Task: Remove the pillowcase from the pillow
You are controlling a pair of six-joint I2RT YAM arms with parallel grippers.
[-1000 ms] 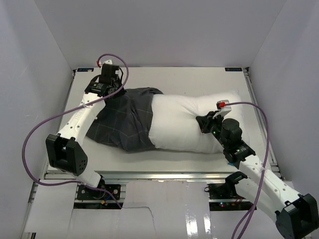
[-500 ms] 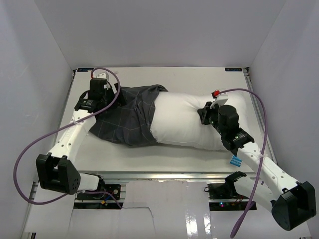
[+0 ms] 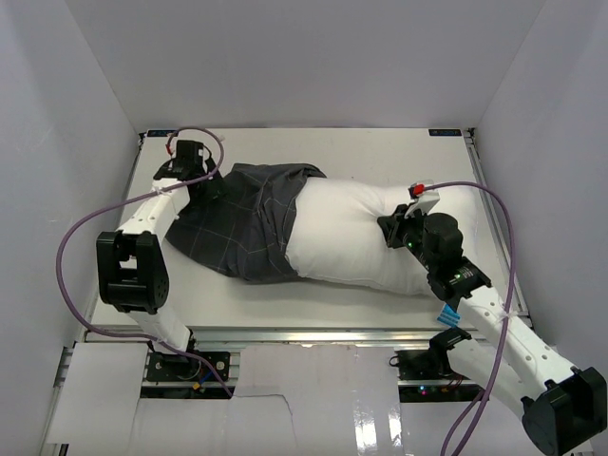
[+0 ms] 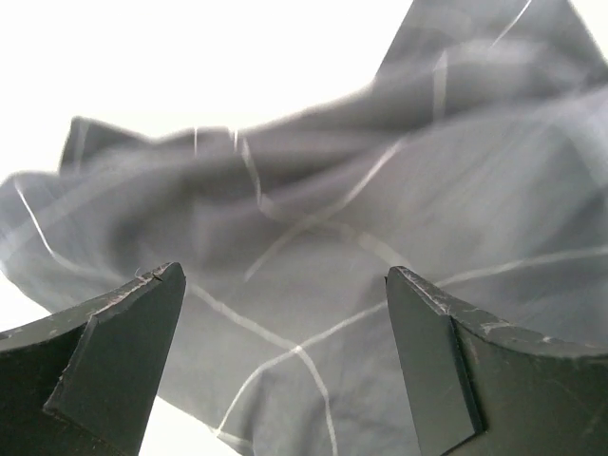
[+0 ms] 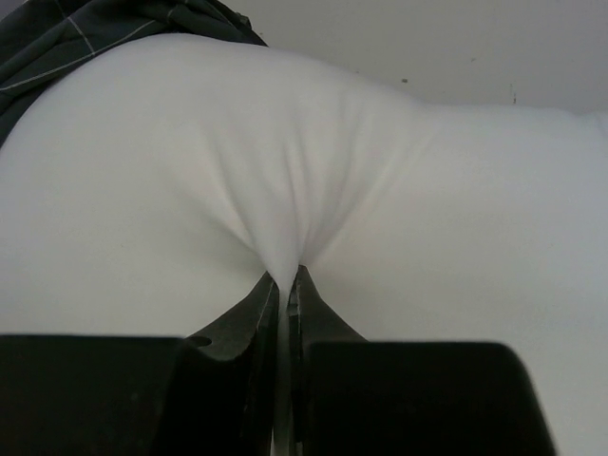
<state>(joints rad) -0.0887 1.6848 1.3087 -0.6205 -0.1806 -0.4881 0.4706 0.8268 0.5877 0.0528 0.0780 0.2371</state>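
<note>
The white pillow (image 3: pixel 351 237) lies across the table, its left end still inside the dark checked pillowcase (image 3: pixel 233 223). My right gripper (image 3: pixel 393 228) is shut on a pinch of the pillow's white fabric (image 5: pixel 285 256), near the pillow's right part. At the far left end of the pillowcase, my left gripper (image 3: pixel 204 182) stands open. Its wide-apart fingers (image 4: pixel 114 351) frame the wrinkled grey cloth (image 4: pixel 313 256) with nothing between them.
The white table (image 3: pixel 361 152) is boxed in by grey walls at the back and both sides. Purple cables (image 3: pixel 81 237) loop from both arms. The table's front rail (image 3: pixel 313 334) runs just below the pillow.
My left gripper has let go of the pillowcase and opened, drawing back to the far left. The pillowcase still covers the pillow's left end. The right gripper keeps its pinch, shifting slightly.
</note>
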